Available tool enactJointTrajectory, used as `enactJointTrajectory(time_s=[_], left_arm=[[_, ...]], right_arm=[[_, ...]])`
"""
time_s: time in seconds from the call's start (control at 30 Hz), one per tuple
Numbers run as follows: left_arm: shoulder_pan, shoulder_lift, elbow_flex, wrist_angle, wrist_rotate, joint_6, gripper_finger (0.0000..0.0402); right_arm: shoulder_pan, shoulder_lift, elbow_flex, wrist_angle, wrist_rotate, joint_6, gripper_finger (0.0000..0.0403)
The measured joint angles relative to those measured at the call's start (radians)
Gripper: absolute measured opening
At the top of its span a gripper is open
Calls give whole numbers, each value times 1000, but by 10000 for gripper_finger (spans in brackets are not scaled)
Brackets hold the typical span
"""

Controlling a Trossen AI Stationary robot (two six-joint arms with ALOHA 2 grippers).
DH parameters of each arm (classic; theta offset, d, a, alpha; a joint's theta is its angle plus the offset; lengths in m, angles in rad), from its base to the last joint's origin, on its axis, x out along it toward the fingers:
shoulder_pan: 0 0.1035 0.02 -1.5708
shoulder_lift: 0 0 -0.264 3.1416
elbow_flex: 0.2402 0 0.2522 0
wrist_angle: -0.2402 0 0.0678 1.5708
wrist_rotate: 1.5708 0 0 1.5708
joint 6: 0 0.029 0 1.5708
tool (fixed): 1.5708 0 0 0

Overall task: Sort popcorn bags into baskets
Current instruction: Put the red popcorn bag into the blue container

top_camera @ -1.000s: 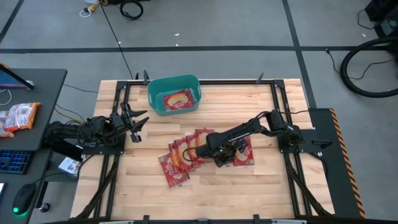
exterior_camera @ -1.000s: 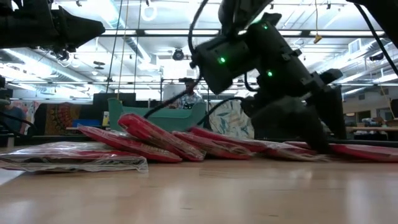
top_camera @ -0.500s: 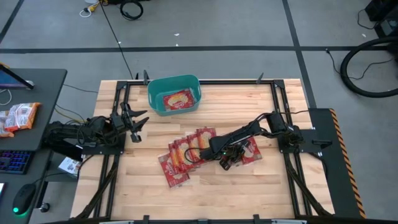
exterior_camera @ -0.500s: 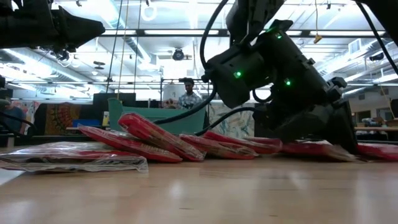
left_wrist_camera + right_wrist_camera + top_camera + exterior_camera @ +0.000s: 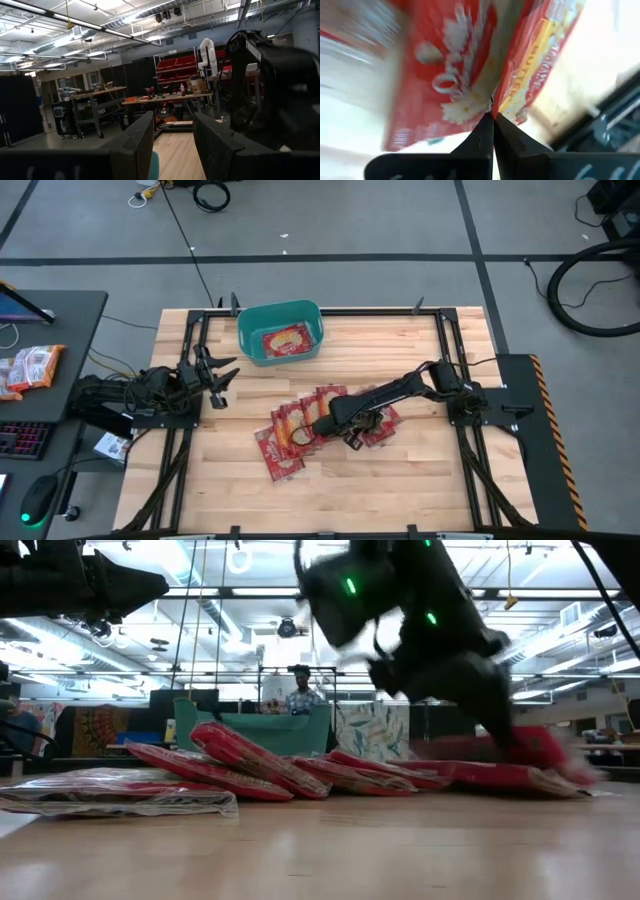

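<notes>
the right gripper (image 5: 350, 432), fingers pinched on 1 popcorn bag (image 5: 375, 423), sits over the fanned row mid-table; the basket (image 5: 281, 332) at the far edge holds 1 bag; the left gripper (image 5: 218, 375) waits, narrowly parted.

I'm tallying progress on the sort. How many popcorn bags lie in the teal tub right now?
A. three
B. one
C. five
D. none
B. The high view shows a single popcorn bag lying flat in the teal tub; the other bags are spread on the table, where the right tool is shut on one of them.
</notes>
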Motion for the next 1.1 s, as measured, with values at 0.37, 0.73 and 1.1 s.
enactJointTrajectory(time_s=[0.37, 0.73, 1.1], left_arm=[[0, 0, 0, 0, 0, 0, 141], [0, 0, 0, 1, 0, 0, 141], [0, 0, 0, 0, 11, -10, 141]], right_arm=[[4, 0, 191, 7, 367, -110, 4], [-16, -1, 250, 105, 564, -257, 3], [-75, -1, 255, 269, 599, -420, 2]])
